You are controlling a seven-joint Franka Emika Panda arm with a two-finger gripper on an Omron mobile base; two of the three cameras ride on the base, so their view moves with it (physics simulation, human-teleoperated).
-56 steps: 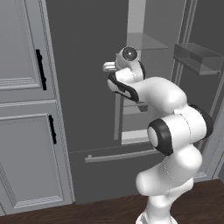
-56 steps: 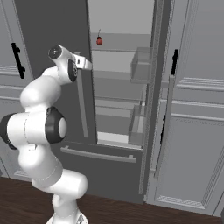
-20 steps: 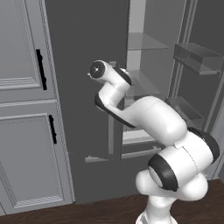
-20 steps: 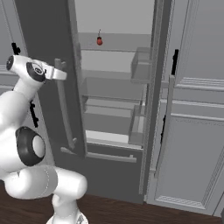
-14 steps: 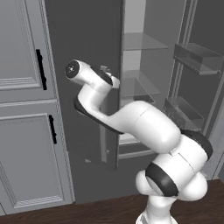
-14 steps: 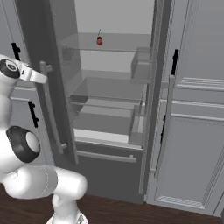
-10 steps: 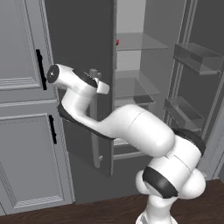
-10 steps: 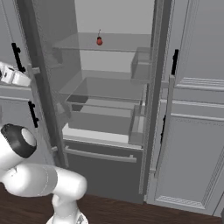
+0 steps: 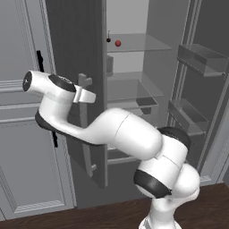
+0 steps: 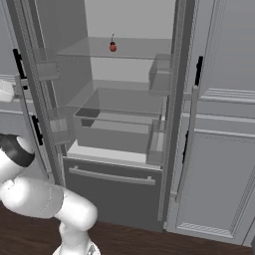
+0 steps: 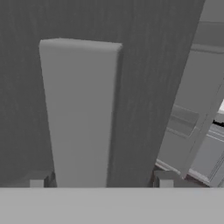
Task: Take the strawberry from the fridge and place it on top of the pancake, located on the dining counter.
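Both fridge doors stand swung wide, claw with tips apart astride the left door's bar handle, strawberry on the top glass shelf; best to back off the bar squarely before reaching up and in.

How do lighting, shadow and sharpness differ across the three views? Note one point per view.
Left base view: flat, even rendered light, the strawberry crisp on its glass shelf. Right base view: the fridge interior is pale, with soft shading under the shelves and no glare. Hand view: the door handle looms close, soft-edged, between the gripper fingertips.
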